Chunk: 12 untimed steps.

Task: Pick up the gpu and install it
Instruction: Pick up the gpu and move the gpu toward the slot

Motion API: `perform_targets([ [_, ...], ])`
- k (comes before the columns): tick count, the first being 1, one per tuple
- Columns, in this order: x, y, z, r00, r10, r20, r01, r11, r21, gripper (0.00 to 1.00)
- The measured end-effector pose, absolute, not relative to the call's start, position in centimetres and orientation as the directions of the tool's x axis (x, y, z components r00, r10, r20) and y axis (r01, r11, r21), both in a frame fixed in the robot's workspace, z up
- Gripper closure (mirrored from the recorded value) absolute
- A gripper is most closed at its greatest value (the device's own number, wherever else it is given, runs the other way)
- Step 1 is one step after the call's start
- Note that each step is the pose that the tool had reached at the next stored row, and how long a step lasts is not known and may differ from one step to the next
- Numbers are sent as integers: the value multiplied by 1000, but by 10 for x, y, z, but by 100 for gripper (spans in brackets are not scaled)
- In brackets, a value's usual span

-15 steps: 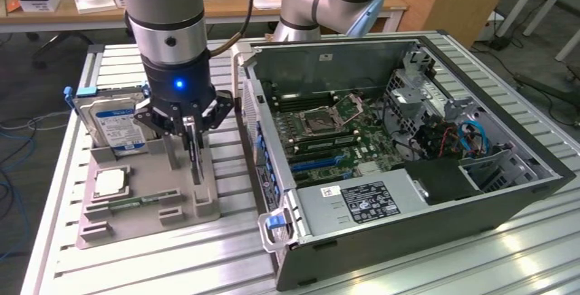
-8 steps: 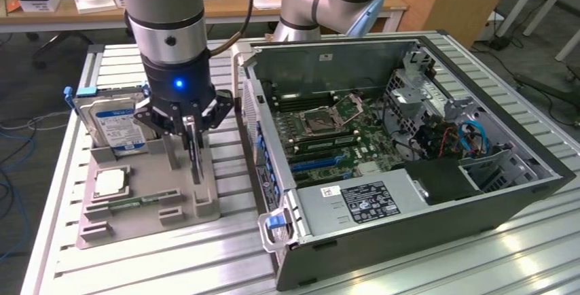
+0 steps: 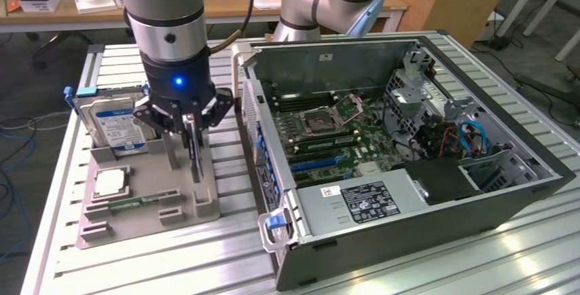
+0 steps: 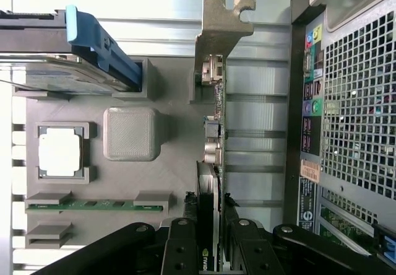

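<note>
We see the gripper (image 3: 190,136) clamped on the gpu (image 3: 195,162), which stands on edge in the grey holder (image 3: 136,221).

In the wrist view its black fingers (image 4: 185,235) press either side of the gpu (image 4: 213,123), whose silver end bracket sits at the far end of the holder's slot. Around it on the holder (image 4: 167,182) we find a processor chip (image 4: 60,152) in a square pocket, a memory stick (image 4: 93,205) standing on edge, and a hard drive (image 3: 113,125) upright with a blue label. Just beside the holder, towards the exterior view's right, lies the open computer case (image 3: 399,240), motherboard (image 3: 335,139) exposed, all on a slatted metal table (image 3: 181,264).
</note>
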State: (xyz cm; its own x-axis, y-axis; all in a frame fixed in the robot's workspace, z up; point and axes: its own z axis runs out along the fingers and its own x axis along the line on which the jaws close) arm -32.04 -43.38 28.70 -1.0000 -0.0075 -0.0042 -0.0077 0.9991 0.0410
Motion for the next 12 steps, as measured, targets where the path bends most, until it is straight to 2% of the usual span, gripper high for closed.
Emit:
perform_targets([
  [12, -320, -434, 291, -1000, -8, -4, -8, 999, 41, 74],
])
